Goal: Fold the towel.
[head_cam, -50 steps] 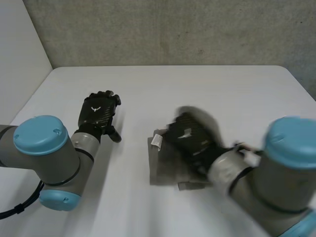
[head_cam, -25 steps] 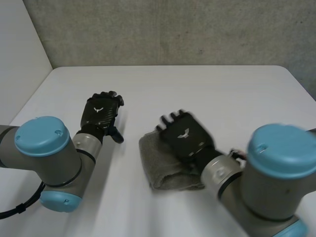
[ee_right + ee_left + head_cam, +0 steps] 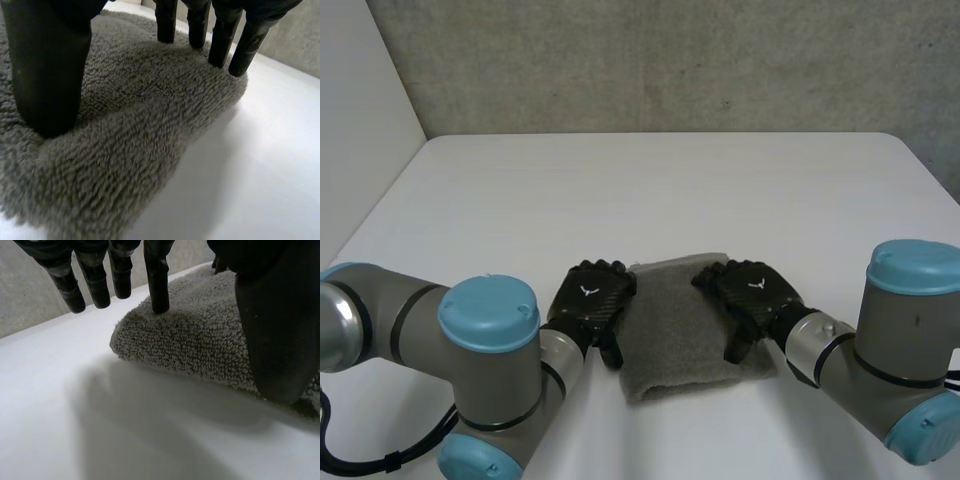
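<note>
Now left hand (image 3: 588, 298) and right hand (image 3: 757, 288), fingers straight, press opposite edges of the folded towel (image 3: 685, 340).

The left arm (image 3: 488, 330) reaches in from the near left and the right arm (image 3: 910, 300) from the near right, both bent low with their wrists angled toward each other. The left hand (image 3: 588, 300) and the right hand (image 3: 752, 287) lie palm-down side by side, near yet apart. In the left wrist view the left hand's fingers (image 3: 95, 285) hang straight and slightly spread, the thumb (image 3: 280, 330) set apart from them. The right hand's fingers (image 3: 220, 42) are likewise straight, its thumb (image 3: 47, 75) pointing down.
</note>
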You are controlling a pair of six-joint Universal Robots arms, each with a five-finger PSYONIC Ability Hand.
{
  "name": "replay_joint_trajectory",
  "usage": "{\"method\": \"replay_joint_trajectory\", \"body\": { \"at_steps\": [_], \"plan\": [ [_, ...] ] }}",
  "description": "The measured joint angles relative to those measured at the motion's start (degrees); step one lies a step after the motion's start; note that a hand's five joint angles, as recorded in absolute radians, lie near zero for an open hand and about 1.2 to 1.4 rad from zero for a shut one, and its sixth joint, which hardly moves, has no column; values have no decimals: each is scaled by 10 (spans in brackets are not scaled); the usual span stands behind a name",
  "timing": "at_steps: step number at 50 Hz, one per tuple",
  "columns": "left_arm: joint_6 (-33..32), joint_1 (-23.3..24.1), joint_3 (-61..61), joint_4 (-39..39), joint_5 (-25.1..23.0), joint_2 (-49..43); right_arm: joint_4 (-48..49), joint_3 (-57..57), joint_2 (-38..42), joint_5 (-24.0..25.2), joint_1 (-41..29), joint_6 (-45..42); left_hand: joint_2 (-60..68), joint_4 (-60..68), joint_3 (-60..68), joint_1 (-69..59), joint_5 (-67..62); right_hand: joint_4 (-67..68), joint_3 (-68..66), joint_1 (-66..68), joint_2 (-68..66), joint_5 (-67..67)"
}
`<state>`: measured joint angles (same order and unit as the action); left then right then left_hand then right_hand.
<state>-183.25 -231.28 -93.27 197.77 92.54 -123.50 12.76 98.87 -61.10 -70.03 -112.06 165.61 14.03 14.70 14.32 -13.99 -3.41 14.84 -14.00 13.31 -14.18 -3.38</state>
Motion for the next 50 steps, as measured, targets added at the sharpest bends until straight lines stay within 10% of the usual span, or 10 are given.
{"method": "replay_joint_trajectory", "body": {
  "at_steps": [22, 34, 50],
  "plan": [
    [2, -18, 38, -32, 2, 90, -34, -41, -118, -28, -1, 7, 0, 0, 0, 0, 0, 0, 3, -8, 0, 0],
    [7, -63, 179, -233, 9, 191, -102, -172, -220, -225, -9, 15, -1, -3, -1, 0, 0, 0, 3, -8, 0, 0],
    [78, -114, 201, -287, 32, 256, -175, -196, -231, -249, -9, 80, -1, -3, -1, 0, 0, 0, 3, -8, 0, 0]
  ]
}}
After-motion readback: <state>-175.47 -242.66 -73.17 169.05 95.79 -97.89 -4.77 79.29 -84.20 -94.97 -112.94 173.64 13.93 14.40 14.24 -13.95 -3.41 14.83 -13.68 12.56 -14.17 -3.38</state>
